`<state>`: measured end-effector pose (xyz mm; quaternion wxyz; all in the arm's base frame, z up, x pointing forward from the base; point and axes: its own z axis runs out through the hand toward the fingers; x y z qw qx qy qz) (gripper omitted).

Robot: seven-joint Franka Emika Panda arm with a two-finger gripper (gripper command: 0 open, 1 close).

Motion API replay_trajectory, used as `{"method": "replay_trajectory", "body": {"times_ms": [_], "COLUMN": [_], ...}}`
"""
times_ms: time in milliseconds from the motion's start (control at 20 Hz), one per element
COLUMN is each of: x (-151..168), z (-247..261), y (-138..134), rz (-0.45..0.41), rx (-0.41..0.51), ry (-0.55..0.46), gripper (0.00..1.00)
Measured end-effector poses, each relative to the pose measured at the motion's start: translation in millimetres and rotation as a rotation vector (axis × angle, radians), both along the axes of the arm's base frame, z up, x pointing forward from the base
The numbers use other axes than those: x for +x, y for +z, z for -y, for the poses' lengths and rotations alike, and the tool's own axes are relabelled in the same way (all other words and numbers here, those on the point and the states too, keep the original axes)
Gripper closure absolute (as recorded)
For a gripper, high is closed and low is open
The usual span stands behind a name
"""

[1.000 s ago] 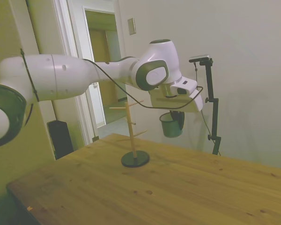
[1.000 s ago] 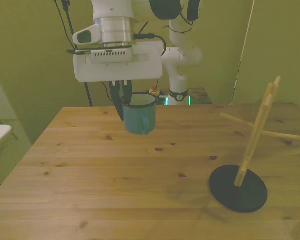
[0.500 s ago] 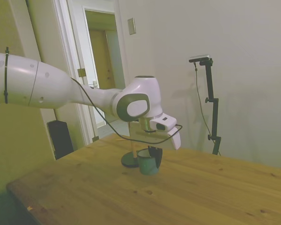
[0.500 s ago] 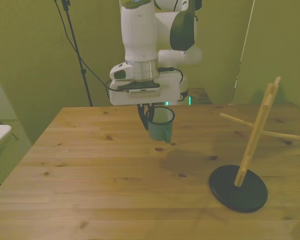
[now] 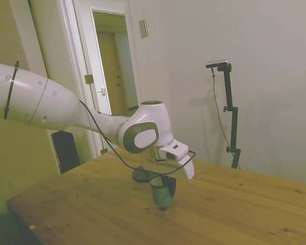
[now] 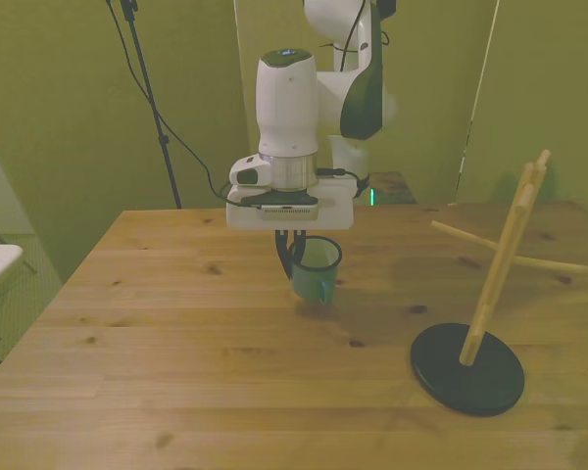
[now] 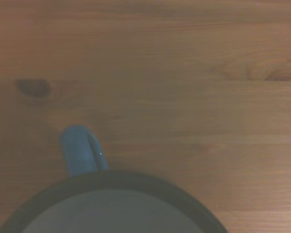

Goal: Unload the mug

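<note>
Hand point(image 6: 296, 257) clamped on one green mug point(image 6: 315, 268), upright just above table point(image 6: 176, 343), one wooden rack point(image 6: 490, 294) apart.

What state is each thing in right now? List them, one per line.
mug: upright, empty, held at the rim, at or just above the table.
gripper: shut on the mug's rim, pointing down.
mug tree: standing at the front view's right, pegs bare, leaning in that view.
table: bare wood around the mug.
door: open, behind the table in the side view.
</note>
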<state>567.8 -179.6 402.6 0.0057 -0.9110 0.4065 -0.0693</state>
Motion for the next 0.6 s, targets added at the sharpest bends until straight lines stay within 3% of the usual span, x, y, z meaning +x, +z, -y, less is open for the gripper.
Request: {"method": "replay_trajectory", "body": {"times_ms": [600], "x": [-7.1], "z": [-2.7], "y": [-20.7], "rz": [0.022], "rx": [-0.003], "ry": [-0.04], "gripper": [1.0]}}
